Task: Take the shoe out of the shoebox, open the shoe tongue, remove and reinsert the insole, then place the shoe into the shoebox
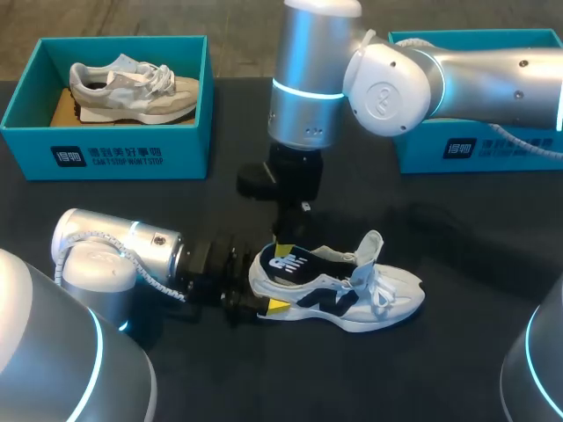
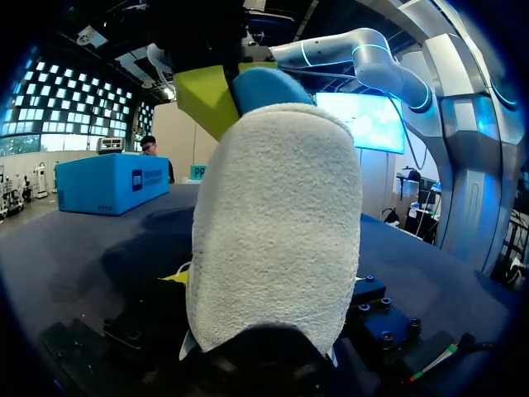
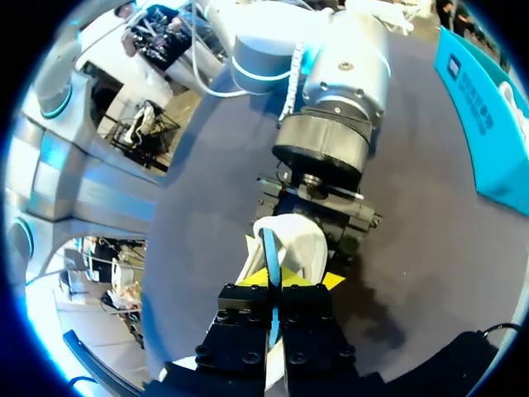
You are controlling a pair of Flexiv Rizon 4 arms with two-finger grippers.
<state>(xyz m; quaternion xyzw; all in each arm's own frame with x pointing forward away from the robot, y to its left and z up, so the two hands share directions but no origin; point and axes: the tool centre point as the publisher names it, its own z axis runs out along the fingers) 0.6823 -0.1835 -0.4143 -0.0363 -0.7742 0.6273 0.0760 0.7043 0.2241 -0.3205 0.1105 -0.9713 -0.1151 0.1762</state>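
Right wrist view shows the right gripper (image 3: 273,289) clenched on the insole (image 3: 270,248). A thin blue edge runs between its 2 fingers and down into the heel opening of the white-and-navy sneaker (image 3: 299,238). In the head view that gripper hangs down at a tilt over the heel. The shoe rests on its sole on the dark table (image 1: 484,264), toe toward the robot's right, with tongue and laces lifted.

The left gripper (image 1: 264,297) comes in low from the left and grasps the sneaker at the heel, a yellow tip on either side. In the left wrist view the pale suede heel fills the space between its fingers. Above the heel are the blue insole end and 1 yellow finger of the other arm.

The shoe is out of its box and the tongue looks opened, so the insole step is in hand. I cannot tell whether the insole is coming out or going back in.

The next move needs the left gripper to pin the heel. The right one then either lifts up and back to free the insole, or pushes it down toward the toe without folding it.

2 teal boxes stand well apart from the shoe. The left shoebox (image 1: 106,145) holds a beige sneaker (image 1: 132,88). The right shoebox (image 1: 475,149) is partly hidden by the right arm.
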